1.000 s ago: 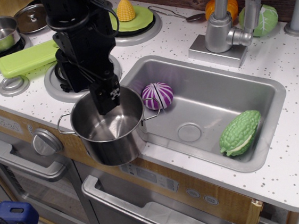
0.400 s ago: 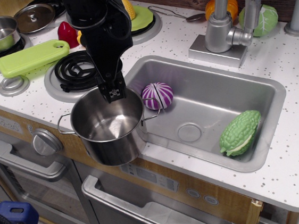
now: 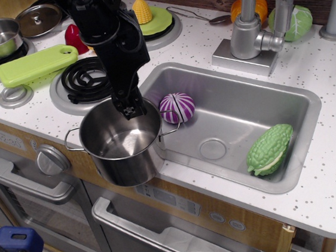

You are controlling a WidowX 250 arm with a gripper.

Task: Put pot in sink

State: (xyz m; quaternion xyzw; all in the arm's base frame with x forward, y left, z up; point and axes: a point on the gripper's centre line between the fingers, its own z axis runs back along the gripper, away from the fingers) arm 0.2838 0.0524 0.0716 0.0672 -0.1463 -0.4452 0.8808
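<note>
Tool (image 3: 131, 110) clamps the empty pot's (image 3: 122, 144) back rim; sink (image 3: 285, 98) holds 2 toy vegetables.

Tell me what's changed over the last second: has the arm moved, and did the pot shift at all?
The gripper has pulled up and back from inside the pot to its far rim, and the arm has swung back, uncovering the black coil burner and a red toy. Whether it grips the rim is unclear. The pot stayed put at the counter edge, left of the sink; the purple cabbage and green gourd haven't moved.
</note>
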